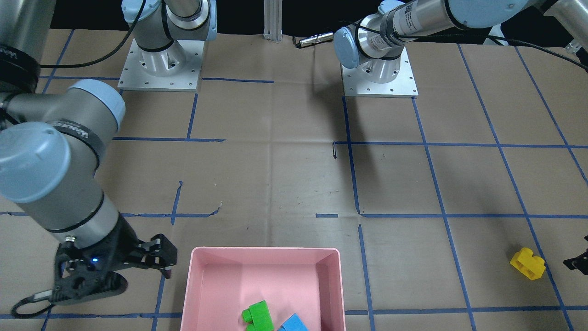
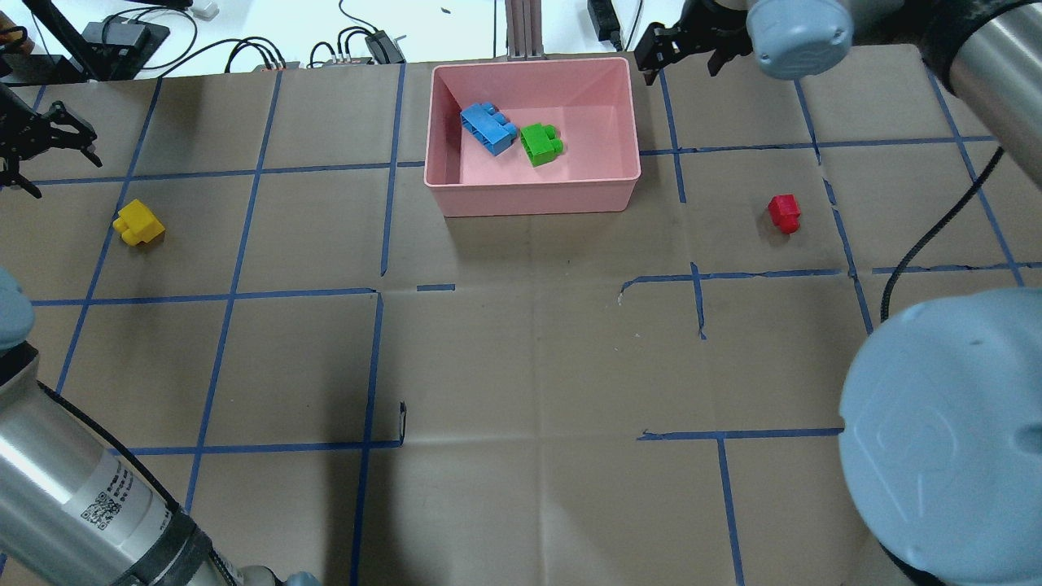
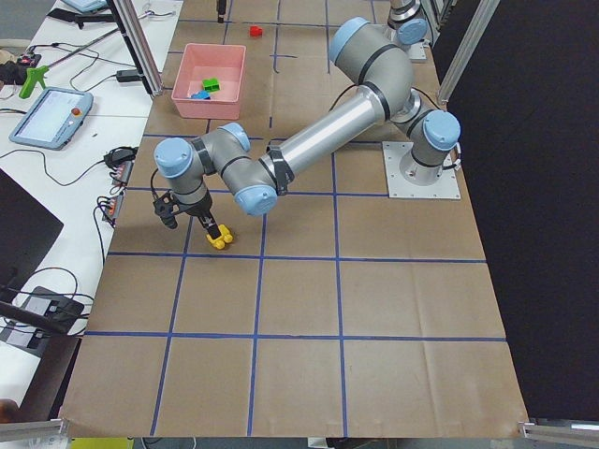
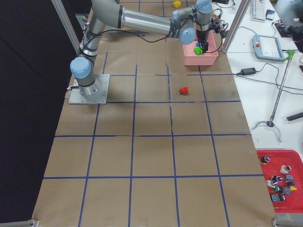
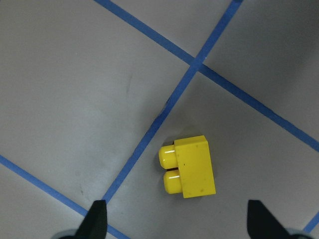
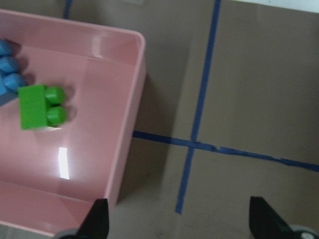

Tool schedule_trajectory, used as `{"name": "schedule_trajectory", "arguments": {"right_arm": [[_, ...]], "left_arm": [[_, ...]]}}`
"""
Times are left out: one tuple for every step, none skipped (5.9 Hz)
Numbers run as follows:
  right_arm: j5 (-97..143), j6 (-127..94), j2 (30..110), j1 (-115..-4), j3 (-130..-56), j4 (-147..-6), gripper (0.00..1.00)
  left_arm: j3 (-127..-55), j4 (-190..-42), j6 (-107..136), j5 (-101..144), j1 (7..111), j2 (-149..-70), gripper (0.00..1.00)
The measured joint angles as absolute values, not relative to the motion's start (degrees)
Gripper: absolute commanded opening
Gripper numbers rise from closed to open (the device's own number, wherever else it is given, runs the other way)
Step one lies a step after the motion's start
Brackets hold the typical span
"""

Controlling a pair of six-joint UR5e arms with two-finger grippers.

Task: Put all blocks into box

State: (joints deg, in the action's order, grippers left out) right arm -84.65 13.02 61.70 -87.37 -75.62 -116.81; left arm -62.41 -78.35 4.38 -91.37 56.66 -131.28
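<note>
Pink box [image 2: 533,198], top centre, holds blue brick [image 2: 488,128] and green brick [image 2: 540,143]; red brick [image 2: 785,212] right, yellow brick [image 2: 138,223] left. Left gripper [image 5: 177,226], right gripper [image 6: 179,224]: both wide.

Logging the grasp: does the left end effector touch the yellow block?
Apart. Left wrist view shows clear gaps between the yellow block and the fingertips of the left end effector.

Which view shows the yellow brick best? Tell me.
Left wrist-mounted: the yellow brick is large and sharp, lying on its side, both studs clear. Overhead and front-facing views show it small; the two side views show only a yellow speck.
</note>
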Motion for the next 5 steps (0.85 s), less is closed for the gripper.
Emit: {"name": "schedule_trajectory", "arguments": {"right_arm": [[-86.8,15.7,64.1,-84.0,-82.0,-119.8,0.99],[-87.6,16.2,65.9,-81.2,-89.8,-125.8,0.99],[-86.7,16.1,66.5,-78.4,-95.9,-130.4,0.99],[-85.0,16.3,66.0,-76.1,-99.1,-133.6,0.99],[-84.2,16.6,64.9,-75.2,-100.9,-137.3,0.99]], "left_arm": [[-62.5,-77.9,6.8,-90.8,57.7,-132.6,0.99],[-62.5,-77.1,8.0,-90.2,58.5,-133.9,0.99],[-62.5,-76.7,8.3,-90.0,58.7,-135.0,0.99],[-63.2,-76.5,8.1,-90.1,58.6,-135.9,0.99],[-65.1,-75.1,7.9,-90.1,58.2,-136.3,0.99]]}}
